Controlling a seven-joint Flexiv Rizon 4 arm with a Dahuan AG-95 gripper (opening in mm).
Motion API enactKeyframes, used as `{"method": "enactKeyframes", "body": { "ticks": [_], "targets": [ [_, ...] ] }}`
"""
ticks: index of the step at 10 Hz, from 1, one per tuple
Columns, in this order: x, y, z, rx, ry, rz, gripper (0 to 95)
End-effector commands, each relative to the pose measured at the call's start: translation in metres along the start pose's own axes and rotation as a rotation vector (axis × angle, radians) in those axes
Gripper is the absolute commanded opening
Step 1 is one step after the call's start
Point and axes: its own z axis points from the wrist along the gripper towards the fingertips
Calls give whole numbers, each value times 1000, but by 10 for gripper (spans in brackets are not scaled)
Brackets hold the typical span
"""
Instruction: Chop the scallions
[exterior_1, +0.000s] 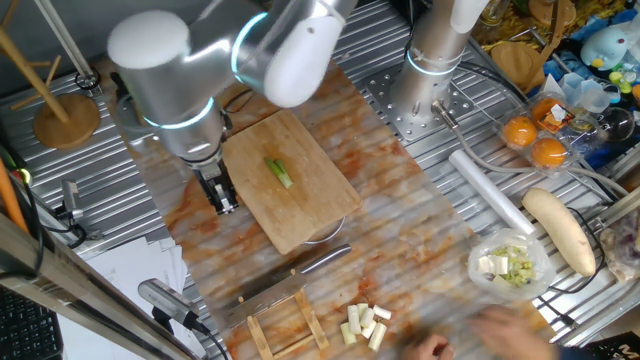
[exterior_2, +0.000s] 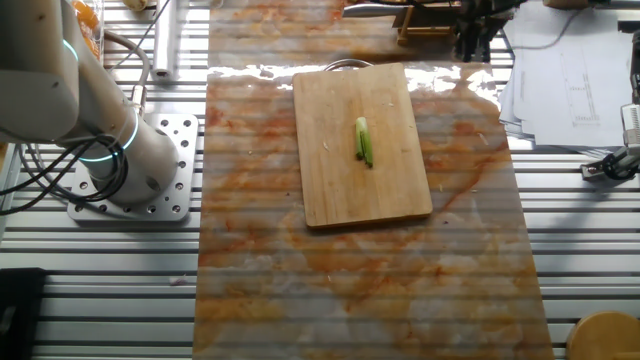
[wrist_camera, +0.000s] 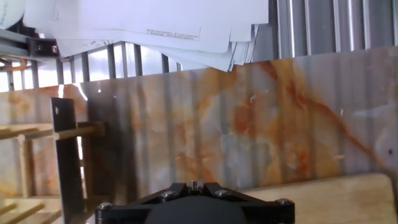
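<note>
The scallions are one short green stalk piece (exterior_1: 280, 172) (exterior_2: 364, 141) lying in the middle of a wooden cutting board (exterior_1: 300, 205) (exterior_2: 340, 180). My gripper (exterior_1: 222, 197) (exterior_2: 478, 40) hangs just off the board's edge, over the marbled mat and apart from the stalk. In the hand view its fingertips (wrist_camera: 198, 184) sit pressed together with nothing between them, and a corner of the board (wrist_camera: 336, 190) shows at the lower right. The stalk itself is out of the hand view.
A knife (exterior_1: 295, 272) (wrist_camera: 67, 155) rests by a wooden rack (exterior_1: 285, 328) (wrist_camera: 25, 134) near the front. Pale cream chunks (exterior_1: 364, 322), a bowl of bits (exterior_1: 510, 265), a long white vegetable (exterior_1: 560, 230), oranges (exterior_1: 535, 140) and papers (wrist_camera: 155, 25) lie around. A blurred hand (exterior_1: 480, 335) is at the bottom.
</note>
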Motion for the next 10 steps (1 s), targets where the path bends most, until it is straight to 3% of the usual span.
{"method": "enactKeyframes", "body": {
  "ticks": [1, 2, 3, 4, 8, 10],
  "targets": [
    [1, 0, 0, -4, -15, -51, 0],
    [1, 0, 0, -13, -11, -95, 0],
    [1, 0, 0, -17, -10, -106, 190],
    [-1, 19, 2, -33, -1, -98, 190],
    [2, 93, 21, -31, 0, -54, 190],
    [3, 127, 41, -36, -7, -57, 190]
  ]
}}
